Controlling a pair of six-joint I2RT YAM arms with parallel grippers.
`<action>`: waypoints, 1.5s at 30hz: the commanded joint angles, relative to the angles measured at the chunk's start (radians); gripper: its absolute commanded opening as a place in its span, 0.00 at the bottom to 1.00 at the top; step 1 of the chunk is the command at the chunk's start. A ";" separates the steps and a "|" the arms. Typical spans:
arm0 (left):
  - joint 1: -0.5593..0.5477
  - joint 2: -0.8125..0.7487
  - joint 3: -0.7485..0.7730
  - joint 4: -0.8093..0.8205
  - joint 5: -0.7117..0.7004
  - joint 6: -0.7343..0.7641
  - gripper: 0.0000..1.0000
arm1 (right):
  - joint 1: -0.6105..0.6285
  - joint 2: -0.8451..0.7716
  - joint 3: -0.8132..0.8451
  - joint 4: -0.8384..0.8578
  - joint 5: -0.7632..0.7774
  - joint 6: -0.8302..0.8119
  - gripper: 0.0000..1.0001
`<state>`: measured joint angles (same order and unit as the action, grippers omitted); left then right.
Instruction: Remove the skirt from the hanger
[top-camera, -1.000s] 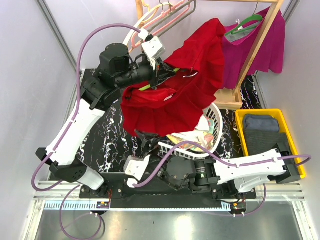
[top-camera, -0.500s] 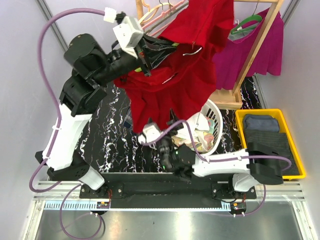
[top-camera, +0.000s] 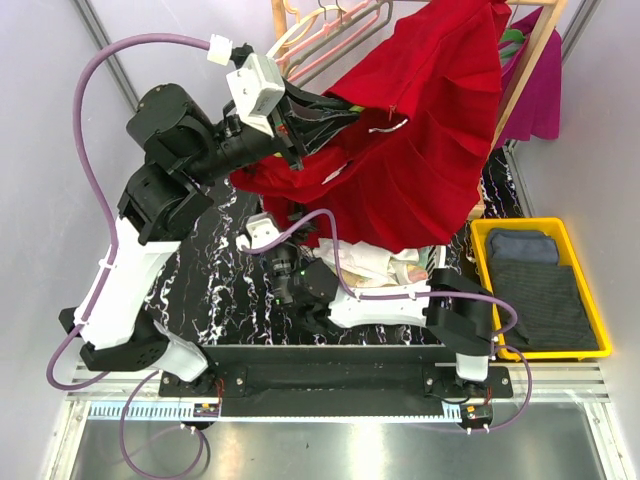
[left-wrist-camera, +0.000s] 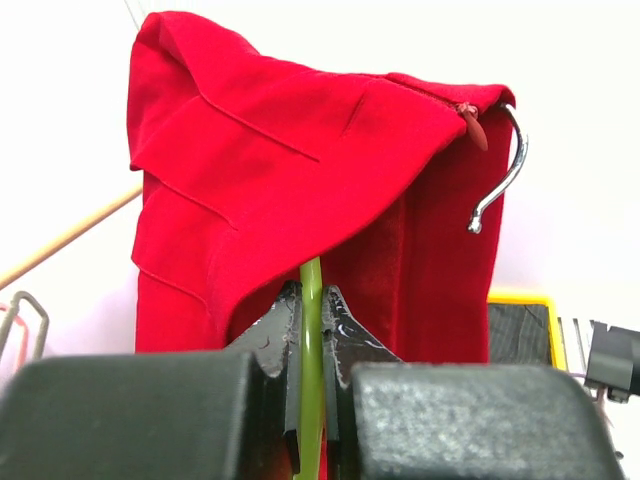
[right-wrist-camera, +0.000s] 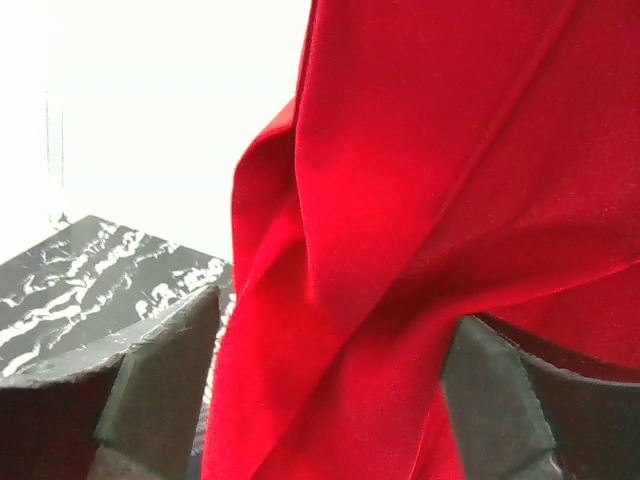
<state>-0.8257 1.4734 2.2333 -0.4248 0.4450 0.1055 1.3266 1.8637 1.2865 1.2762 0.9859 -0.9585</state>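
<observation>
The red skirt (top-camera: 420, 130) hangs on a thin green hanger (left-wrist-camera: 311, 285) and is held high over the table, its cloth spread toward the wooden rack. The left gripper (top-camera: 298, 122) is shut on the hanger's green bar (left-wrist-camera: 311, 330), and the red cloth drapes just past its fingertips. The hanger's metal hook (left-wrist-camera: 500, 185) sticks out at the upper right of the skirt. The right gripper (top-camera: 298, 222) sits below the skirt's left hem. In the right wrist view it (right-wrist-camera: 325, 390) stands open, with a fold of the skirt (right-wrist-camera: 400, 250) hanging between its wide-apart fingers.
A white laundry basket (top-camera: 432, 262) of clothes sits under the skirt. A yellow bin (top-camera: 590, 300) with folded dark clothes stands at the right. The wooden rack (top-camera: 520, 70) at the back holds a magenta garment (top-camera: 545, 95) and bare hangers (top-camera: 320, 25).
The left arm has raised the skirt and carried it back toward the rack. The right arm has swung back under the hem, so cloth now lies between its fingers.
</observation>
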 joint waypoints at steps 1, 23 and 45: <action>-0.007 -0.068 0.008 0.210 0.015 0.019 0.00 | -0.003 0.000 0.073 0.167 -0.043 0.069 0.66; 0.005 0.062 0.262 0.348 -0.150 0.122 0.00 | 0.356 -0.895 -0.521 -1.263 0.565 1.128 0.00; 0.059 -0.035 0.319 0.547 -0.241 0.214 0.00 | 0.229 -1.177 -0.563 -1.249 0.659 0.773 0.00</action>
<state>-0.7879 1.5803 2.4508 -0.2680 0.2878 0.2489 1.5810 0.6006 0.7429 0.1085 1.4334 -0.1310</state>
